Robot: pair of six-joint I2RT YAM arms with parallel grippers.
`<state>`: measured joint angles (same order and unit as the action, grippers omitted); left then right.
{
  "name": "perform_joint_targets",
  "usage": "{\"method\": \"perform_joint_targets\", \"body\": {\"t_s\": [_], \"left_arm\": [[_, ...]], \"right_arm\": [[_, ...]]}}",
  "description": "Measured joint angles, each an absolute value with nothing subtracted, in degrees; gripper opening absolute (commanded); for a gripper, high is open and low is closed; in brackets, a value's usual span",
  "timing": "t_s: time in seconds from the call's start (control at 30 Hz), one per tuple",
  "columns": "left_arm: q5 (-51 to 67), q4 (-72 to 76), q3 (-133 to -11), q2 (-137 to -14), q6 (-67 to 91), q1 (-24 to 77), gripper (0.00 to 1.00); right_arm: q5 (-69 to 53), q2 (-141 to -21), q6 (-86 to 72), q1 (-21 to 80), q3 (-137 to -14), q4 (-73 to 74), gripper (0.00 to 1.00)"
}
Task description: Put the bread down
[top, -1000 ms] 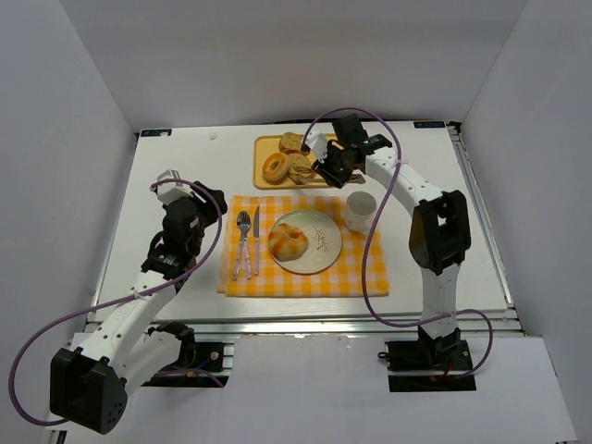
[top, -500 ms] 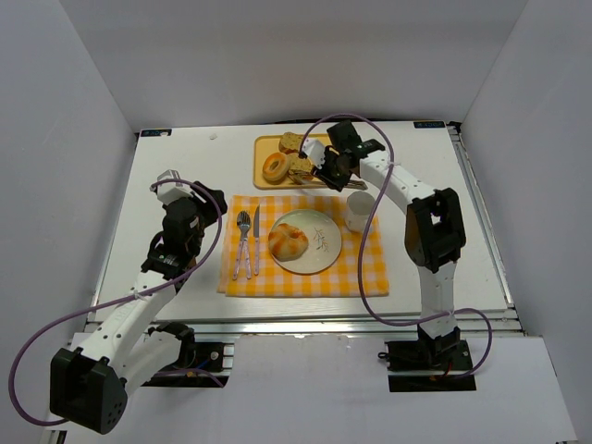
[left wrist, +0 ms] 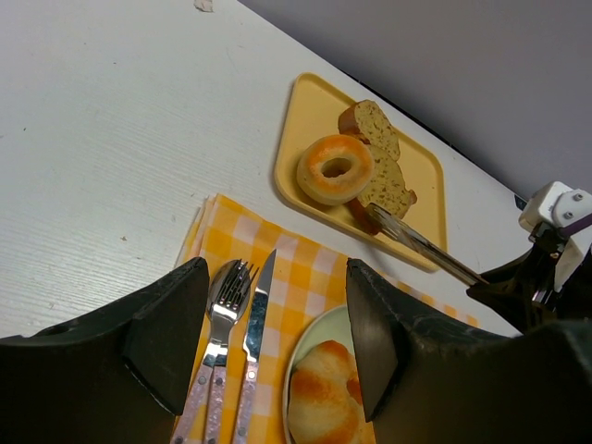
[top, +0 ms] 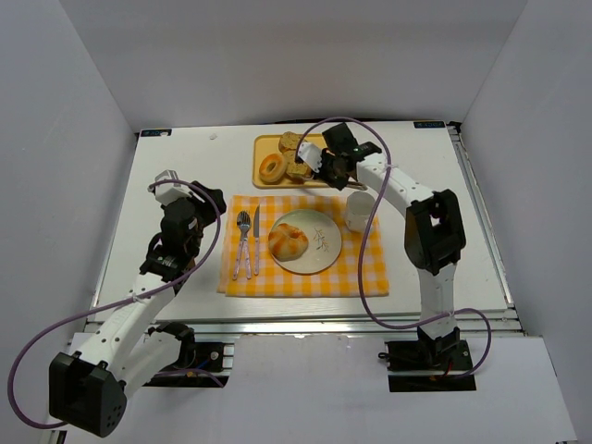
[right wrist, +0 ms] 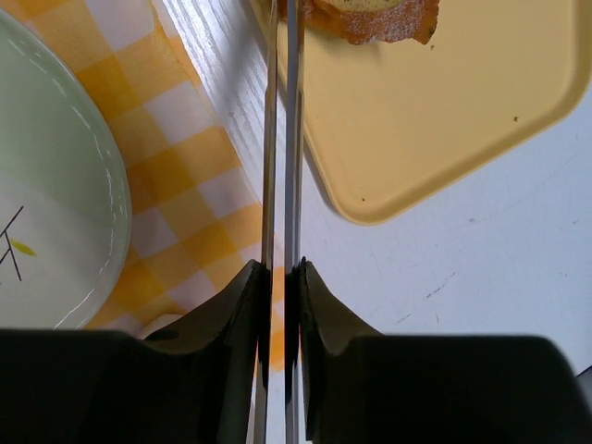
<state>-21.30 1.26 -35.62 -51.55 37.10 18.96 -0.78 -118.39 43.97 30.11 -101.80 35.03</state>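
A yellow tray [top: 314,176] at the back holds a ring-shaped bagel [top: 271,167] and bread slices [top: 298,169]. My right gripper [top: 328,163] [right wrist: 277,277] is shut on metal tongs [right wrist: 282,139], whose two arms are squeezed almost together. The tongs [left wrist: 425,250] reach a bread slice [left wrist: 388,185] [right wrist: 370,18] at its near edge; whether they pinch it I cannot tell. A pale green plate [top: 324,245] on the yellow checked cloth [top: 361,273] carries a round bun [top: 287,243]. My left gripper [top: 190,215] [left wrist: 277,351] hovers open over the bare table left of the cloth, holding nothing.
A fork [top: 242,242] and knife [top: 253,240] lie left of the plate. A white cup [top: 360,211] stands right of the plate, under the right arm. White walls enclose the table on three sides.
The right gripper has closed, squeezing the tongs' arms together, and has moved slightly down over the tray. The left arm has stayed still.
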Motion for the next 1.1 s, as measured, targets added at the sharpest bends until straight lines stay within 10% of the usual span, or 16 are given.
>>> {"method": "perform_joint_targets", "body": {"t_s": [0.77, 1.1], "left_arm": [[-21.3, 1.3, -35.6, -51.5, 37.5, 19.0, 0.71], [-20.1, 2.1, -35.6, -53.8, 37.6, 19.0, 0.71]], "right_arm": [[-14.1, -83.9, 42.4, 28.9, -73.9, 40.6, 0.05], [-18.0, -79.0, 41.4, 28.9, -64.9, 44.1, 0.27]]}}
